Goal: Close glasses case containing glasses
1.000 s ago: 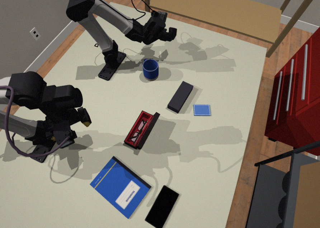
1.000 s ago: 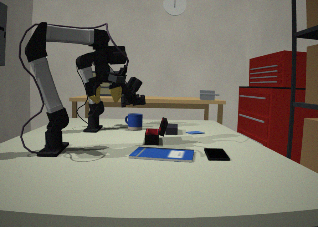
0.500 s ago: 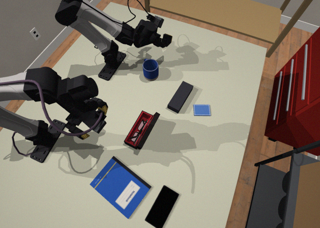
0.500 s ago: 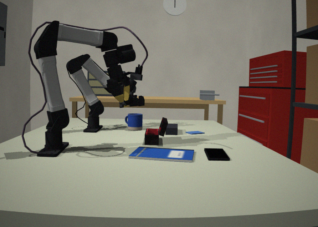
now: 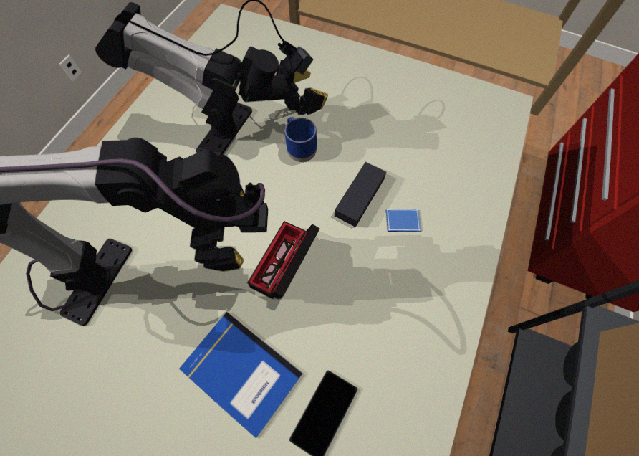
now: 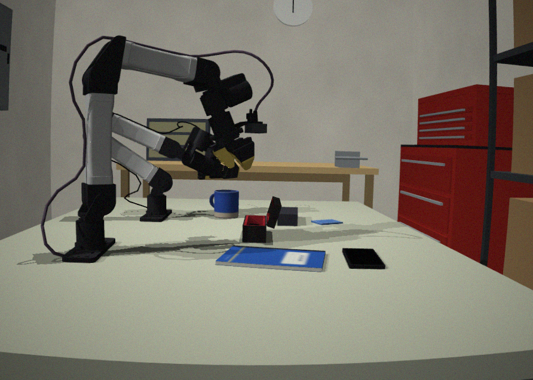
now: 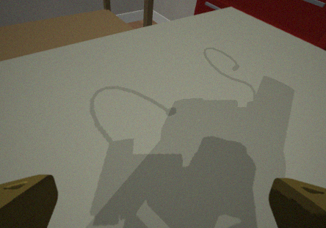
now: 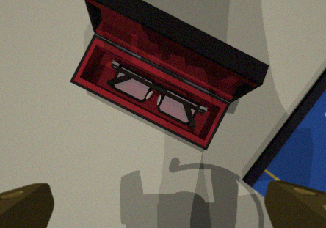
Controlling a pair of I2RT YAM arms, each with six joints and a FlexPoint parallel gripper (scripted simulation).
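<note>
The glasses case sits flat on the table, black outside and red inside. Its lid stands open, tilted up from the long side away from the arm bases. The dark-framed glasses lie inside the base, within its walls. My right gripper is open and empty, above the table on the arm-base side of the case, touching nothing. My left gripper is open and empty, raised beyond the mug, far from the case.
A blue mug stands near my left gripper. A dark box and a small blue card lie beyond the case's lid side. A blue notebook and a black phone lie on the other side.
</note>
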